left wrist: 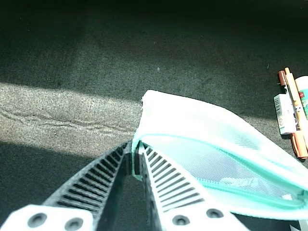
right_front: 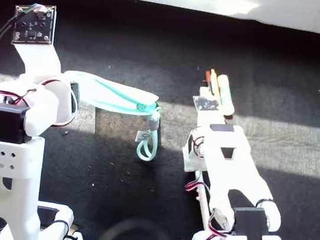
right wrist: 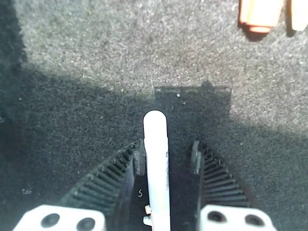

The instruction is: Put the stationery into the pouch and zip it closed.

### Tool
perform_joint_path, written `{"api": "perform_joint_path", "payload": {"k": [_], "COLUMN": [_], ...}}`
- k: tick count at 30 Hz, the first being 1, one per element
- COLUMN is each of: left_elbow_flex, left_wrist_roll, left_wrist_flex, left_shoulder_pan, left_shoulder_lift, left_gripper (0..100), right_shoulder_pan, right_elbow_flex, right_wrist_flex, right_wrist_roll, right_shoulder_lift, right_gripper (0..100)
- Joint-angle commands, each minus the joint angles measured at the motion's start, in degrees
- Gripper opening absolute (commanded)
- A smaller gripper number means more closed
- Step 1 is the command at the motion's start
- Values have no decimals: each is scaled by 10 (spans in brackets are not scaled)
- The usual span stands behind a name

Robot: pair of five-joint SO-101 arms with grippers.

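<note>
The pouch (right_front: pixel 115 97) is white mesh with a teal zipper and hangs above the dark mat, its zipper open. My left gripper (left wrist: pixel 135 156) is shut on the pouch (left wrist: pixel 211 139) at one corner. A teal strap loop (right_front: pixel 147 145) dangles from its far end. Loose stationery (right_front: pixel 221 90) lies in a cluster at the right arm's tip: orange pens (left wrist: pixel 293 120), a white eraser (left wrist: pixel 285 113) and a pale stick. My right gripper (right wrist: pixel 167 154) is open, low over the mat, with a white pen (right wrist: pixel 156 159) between its fingers, resting against one of them. An orange pen end (right wrist: pixel 259 14) lies beyond.
A dark felt mat (right_front: pixel 287 66) covers the table, with a sunlit band across its middle. The left arm's base (right_front: pixel 4 170) and the right arm's base (right_front: pixel 239 238) stand at the near edge. Open mat lies between the arms and beyond the pouch.
</note>
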Motion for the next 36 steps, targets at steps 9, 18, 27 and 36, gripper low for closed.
{"api": "perform_joint_path", "payload": {"k": [9,18,27,36], "left_elbow_flex": [-7,-7,-7,-7], "left_wrist_roll": [-5,-5,-5,-5], "left_wrist_flex": [-3,-4,-4,-3], "left_shoulder_pan": [2,2,2,2], "left_shoulder_lift": [-2,-1,0,1], "left_gripper": [10,10,10,10], "right_shoulder_pan": [-14,-51,-41,-43], "right_elbow_flex": [-77,-73,-73,-59], "right_wrist_flex": [3,5,63,73], "right_wrist_roll": [6,84,86,87], "right_shoulder_lift": [14,15,15,15], "right_gripper": [166,26,74,137]}}
